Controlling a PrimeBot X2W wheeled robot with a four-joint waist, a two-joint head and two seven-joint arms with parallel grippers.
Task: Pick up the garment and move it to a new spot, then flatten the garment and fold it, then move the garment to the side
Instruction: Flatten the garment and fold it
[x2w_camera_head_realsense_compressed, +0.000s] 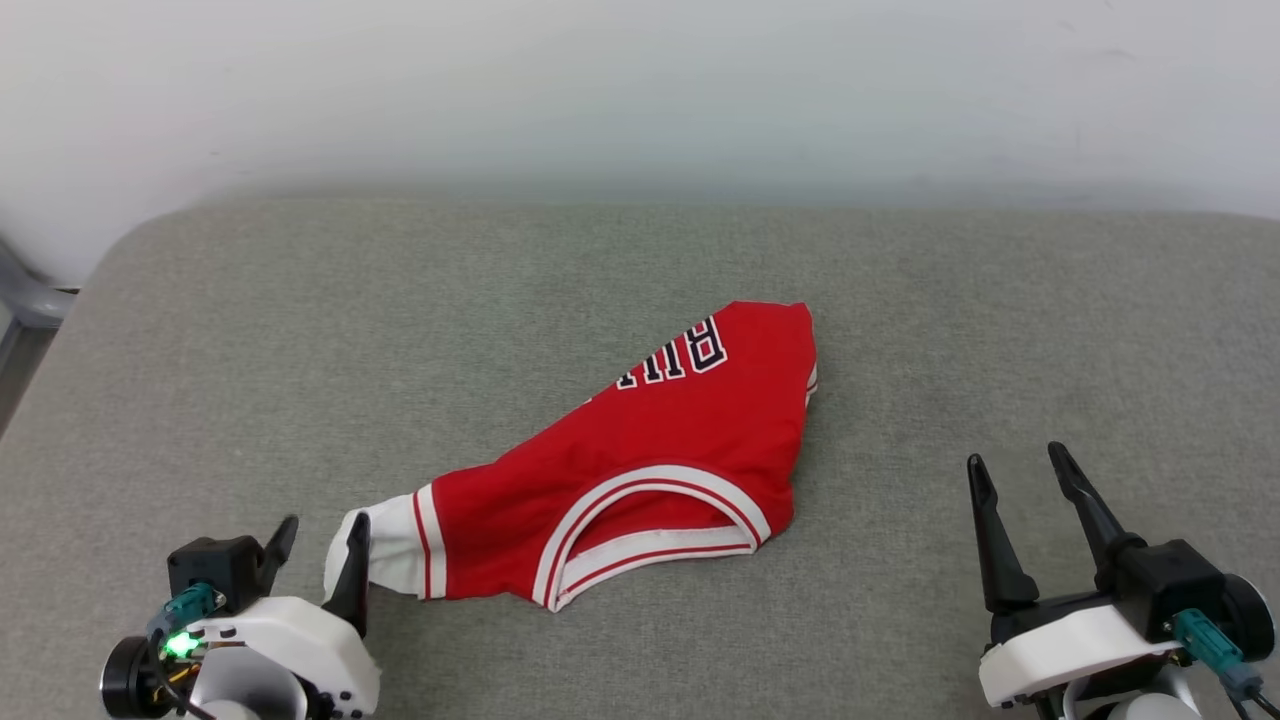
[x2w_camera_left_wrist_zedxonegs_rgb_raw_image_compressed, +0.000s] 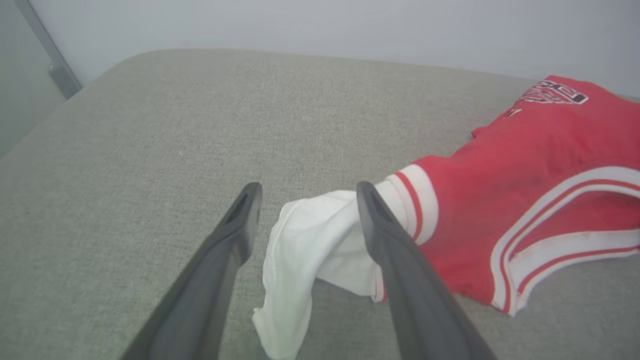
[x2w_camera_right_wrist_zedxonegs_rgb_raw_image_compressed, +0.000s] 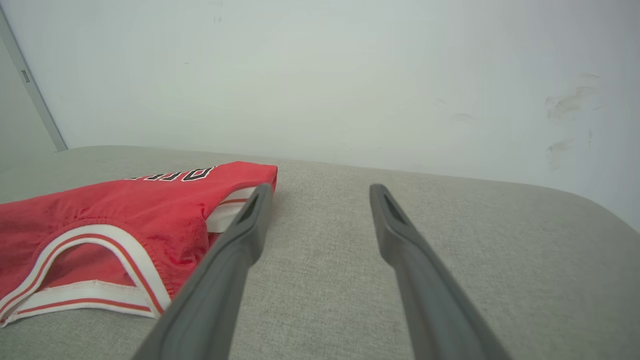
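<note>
Pale wall and a grey fabric-covered bench make up the scene.

Head view: we find the garment lying crumpled on the bench, ahead of both arms and doubled over itself, with its lettering only partly showing. Its white sleeve ends just beside the inner finger of the left end effector, whose fingers stand apart and hold nothing. The right end effector is likewise spread and empty, with the garment well off to its left.

Left wrist view: the sleeve lies between the two fingers of the left end effector and runs under or against the right-hand one; we cannot tell whether they touch. The red body spreads away to the right of the fingers.

Right wrist view: the right end effector points at bare bench, and the garment sits left of its left finger, apart from it.

Risks, in our judgement:
- Any sideways move of the left arm could catch the sleeve on a finger and drag the garment out of place.
- The fabric looks thin, so a shallow pinch may slip or take one layer only, leaving it bunched for flattening.
- Closing low could nip the bench cover.
- A one-sided pull would twist it further.
</note>
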